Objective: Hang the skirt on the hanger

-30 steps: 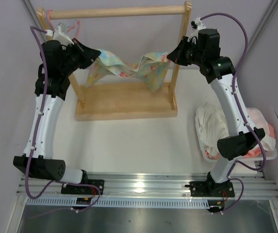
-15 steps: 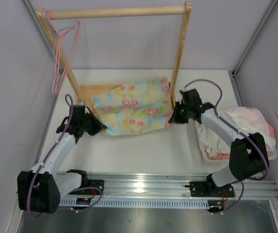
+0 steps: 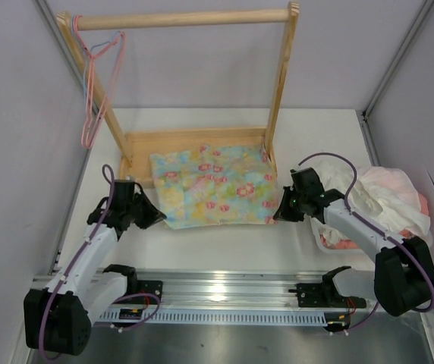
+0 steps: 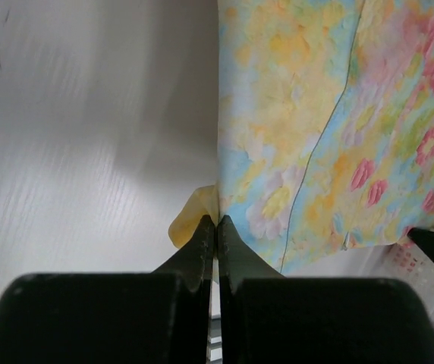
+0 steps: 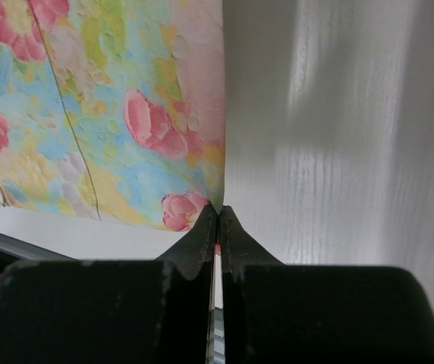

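The skirt is lying spread flat on the white worktop, between the two arms. Its far edge is resting on the base board of the wooden rack.

The left arm is folding low over the worktop. Its elbow is sitting near its base, and its forearm is reaching forward and inward to the skirt's near left corner. The left pincer is pressing its fingers together on that corner. In the left wrist view, a small yellow fold of cloth is bulging just beside the fingertips.

The right arm is mirroring this pose. Its elbow is bending out toward the right edge, and its forearm is slanting inward, passing in front of the heap of white and pink clothes. The right pincer is likewise clamping shut on the skirt's near right corner. The right wrist view shows the cloth edge running straight into the closed tips.

The hanger is hanging well apart from the skirt. It is hooked over the left end of the rack's top rail, together with a thin blue hanger.
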`<state>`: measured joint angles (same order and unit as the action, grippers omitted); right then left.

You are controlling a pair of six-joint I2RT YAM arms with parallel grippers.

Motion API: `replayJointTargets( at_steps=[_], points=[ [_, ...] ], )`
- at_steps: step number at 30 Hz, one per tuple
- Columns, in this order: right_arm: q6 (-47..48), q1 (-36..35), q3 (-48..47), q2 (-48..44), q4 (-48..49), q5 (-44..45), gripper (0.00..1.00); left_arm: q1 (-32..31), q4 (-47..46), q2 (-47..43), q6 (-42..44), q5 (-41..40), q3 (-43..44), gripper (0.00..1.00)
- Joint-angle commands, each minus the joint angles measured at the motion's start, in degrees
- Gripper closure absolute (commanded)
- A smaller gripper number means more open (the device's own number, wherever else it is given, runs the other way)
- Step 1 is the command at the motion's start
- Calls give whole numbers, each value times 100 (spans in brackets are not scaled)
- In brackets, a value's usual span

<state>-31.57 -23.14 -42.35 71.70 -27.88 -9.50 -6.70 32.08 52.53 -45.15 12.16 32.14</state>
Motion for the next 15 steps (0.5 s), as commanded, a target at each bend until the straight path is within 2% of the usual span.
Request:
replayJointTargets(
  at_steps=[1, 2, 4, 5, 7, 8, 9, 11, 14, 15],
  points=[
    [2, 11, 139, -7, -104, 475, 100, -16, 46, 46, 76, -241, -207, 98],
    [-7, 2, 148, 19, -112, 501, 96, -16, 44, 73, 111, -215, -199, 85],
    [-42, -24, 139, 46, -121, 510, 78, -33, 10, 82, 356, -127, -51, 63],
    [-33, -42, 113, 37, -121, 484, 61, -42, 44, 47, 479, -100, 28, 51],
    [-24, -120, -18, -24, -156, 431, 45, -103, 88, -85, 953, -171, 491, 40],
    [-24, -156, -71, -51, -217, 449, 30, -147, 158, -146, 1155, -205, 643, 32],
    [-24, -182, -124, -86, -244, 457, 24, -234, 237, -225, 1496, -423, 810, 30],
    [-59, -235, -308, -148, -314, 440, 19, -366, 238, -313, 1876, -373, 1381, 30],
    [-77, -288, -606, -165, -402, 440, 19, -603, 142, -349, 2308, -57, 2005, 30],
    [-68, -305, -695, -165, -446, 440, 19, -874, 11, -323, 2439, -187, 2285, 30]
  ],
)
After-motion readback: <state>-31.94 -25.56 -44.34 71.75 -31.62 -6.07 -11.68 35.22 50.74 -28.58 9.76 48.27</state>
